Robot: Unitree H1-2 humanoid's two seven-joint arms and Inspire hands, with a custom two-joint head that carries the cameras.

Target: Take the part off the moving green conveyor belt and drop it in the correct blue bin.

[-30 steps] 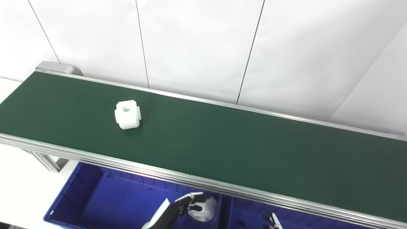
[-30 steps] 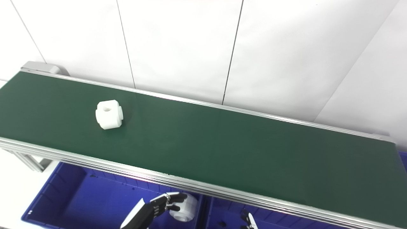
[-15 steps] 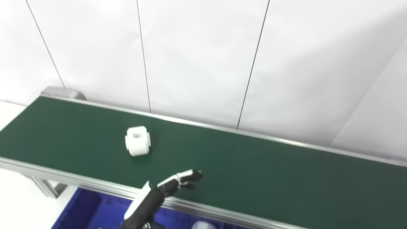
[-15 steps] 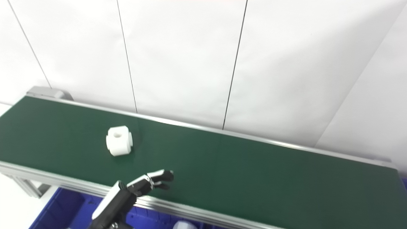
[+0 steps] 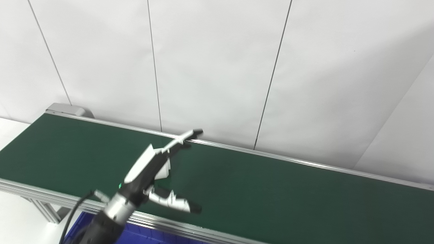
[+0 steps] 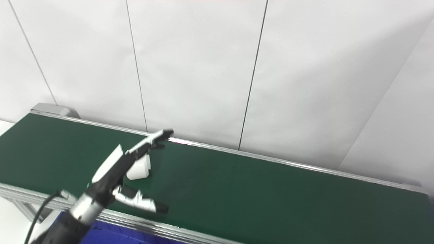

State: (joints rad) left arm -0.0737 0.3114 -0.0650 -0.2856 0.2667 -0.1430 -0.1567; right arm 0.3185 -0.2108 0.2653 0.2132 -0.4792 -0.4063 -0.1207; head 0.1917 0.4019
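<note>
Green conveyor belt [image 5: 271, 183] under white wall panels. Left hand [image 5: 159, 169], spread open and empty, hovers over the blocky white plastic part [image 6: 140, 168], which peeks out right of its palm.

The belt [image 5: 271, 183] is dark green, all one colour, with shiny silver rails [image 5: 217, 234] along its edges. The part [image 6: 140, 169] is plain white, and the left hand [image 6: 122, 173] is white and silver with black fingertips [image 6: 168, 131] and a black cable [image 5: 73, 211]. The wall [image 5: 217, 61] behind is white with thin dark lines running up it, and a bit of deep blue bin [image 5: 145, 235] peeks out under the belt.
</note>
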